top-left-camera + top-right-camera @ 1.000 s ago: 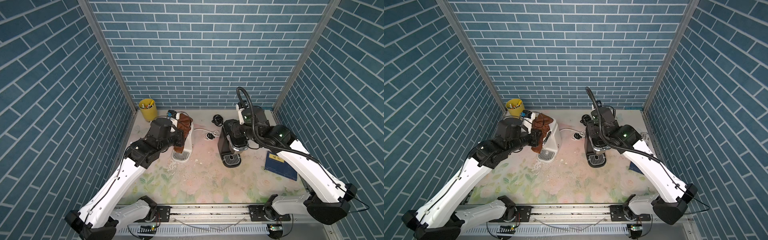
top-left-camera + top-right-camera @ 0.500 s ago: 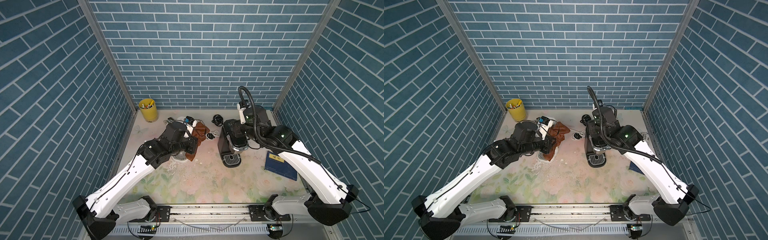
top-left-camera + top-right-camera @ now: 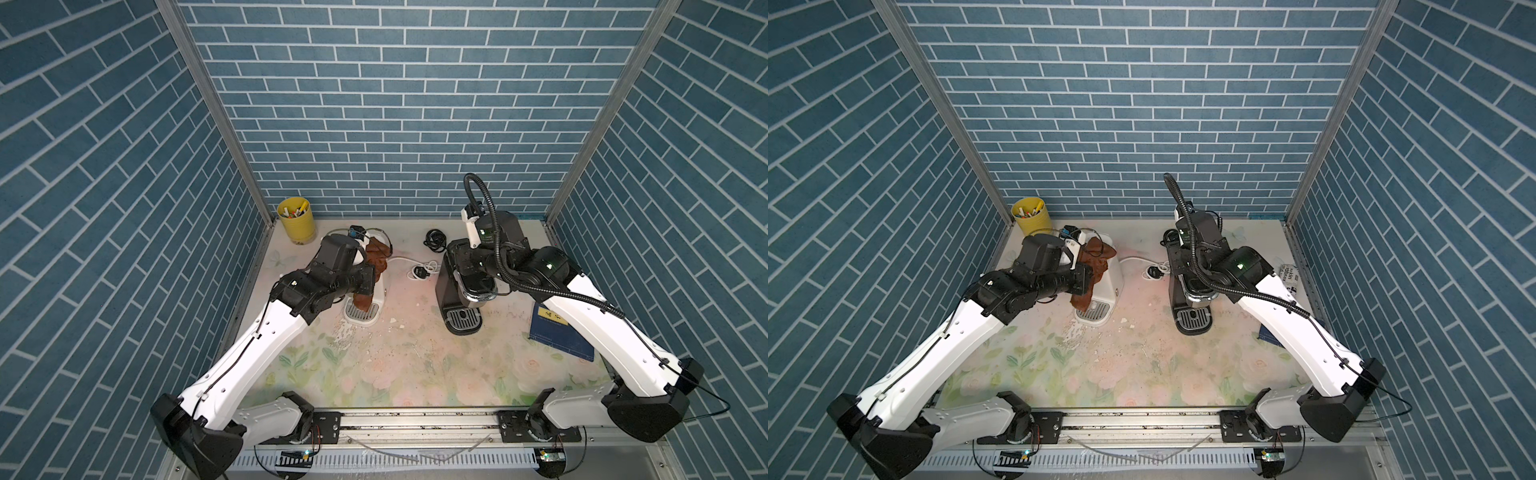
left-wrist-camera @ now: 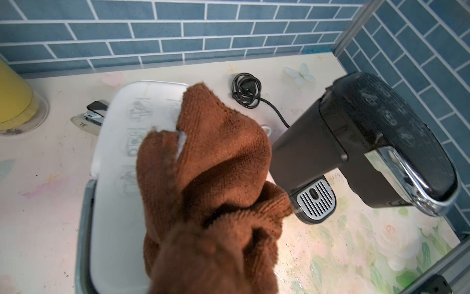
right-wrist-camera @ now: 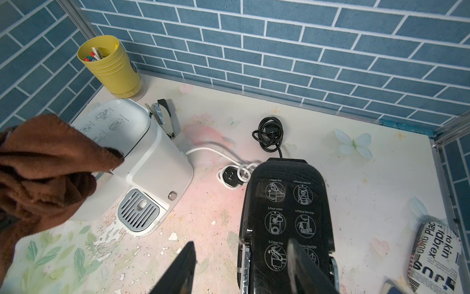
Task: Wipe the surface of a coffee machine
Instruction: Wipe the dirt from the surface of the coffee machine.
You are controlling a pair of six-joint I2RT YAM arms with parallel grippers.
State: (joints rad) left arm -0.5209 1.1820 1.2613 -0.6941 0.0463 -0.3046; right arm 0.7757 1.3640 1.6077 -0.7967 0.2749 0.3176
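A white coffee machine (image 3: 379, 286) stands at the back left of the table, and a black one (image 3: 451, 286) at the back right. My left gripper (image 3: 368, 278) is shut on a brown cloth (image 3: 376, 259) that lies over the white machine's top and hangs down its front. In the left wrist view the brown cloth (image 4: 211, 165) hides the jaws and covers part of the white lid (image 4: 119, 152). My right gripper (image 5: 241, 267) is open above the black machine (image 5: 287, 203). One finger is over its printed top, the other beside its edge, holding nothing.
A yellow pen cup (image 3: 296, 218) stands in the back left corner with a stapler (image 5: 164, 117) near it. A coiled black cord (image 3: 433, 241) and a white cable with plug (image 3: 419, 272) lie between the machines. A blue book (image 3: 559, 332) and a printed pouch (image 5: 435, 257) lie at the right. Crumbs (image 3: 345, 332) lie in front of the white machine.
My left arm carried the cloth rightwards across the white machine, then back over its top and front. The right arm has hardly moved.
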